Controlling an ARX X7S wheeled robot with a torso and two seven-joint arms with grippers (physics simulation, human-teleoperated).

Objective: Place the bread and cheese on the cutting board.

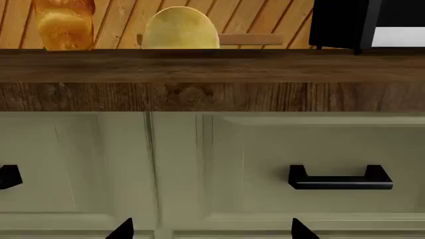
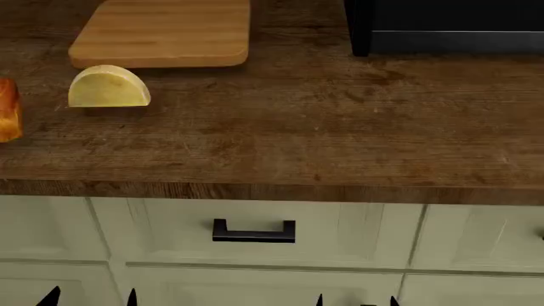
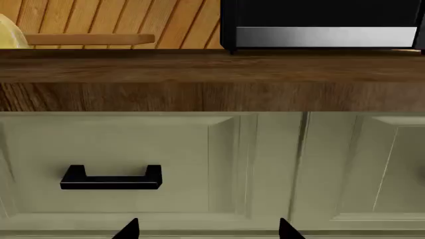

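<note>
My left gripper (image 2: 89, 296) shows only as two dark fingertips at the lower left of the head frame, set apart with nothing between them; the left wrist view shows the same spread tips at its lower edge. My right gripper (image 2: 355, 300) sits at the bottom right of centre, its tips likewise parted and holding nothing. Both hang low in front of the pale green drawers (image 2: 255, 236), below the bench (image 2: 323, 140) edge and well apart from anything on it. A black handle (image 2: 253, 231) sits on the drawer front between and above the two grippers.

Up on the bench, the cheese (image 2: 108, 87) stands at the upper left of the head frame, flat cut face down, rounded side up. Just behind it, near but not touching, lies the board (image 2: 165, 32) at the top left, its far end cut off by the frame. The bread (image 2: 9, 109) is at the far left edge, mostly out of view, left of the cheese and apart from it. In the left wrist view the bread (image 1: 63, 24) and cheese (image 1: 180, 29) rise above the bench edge, with the board (image 1: 249, 39) as a thin strip behind the cheese. A black appliance (image 2: 446, 25) fills the upper right, well apart from the food.
</note>
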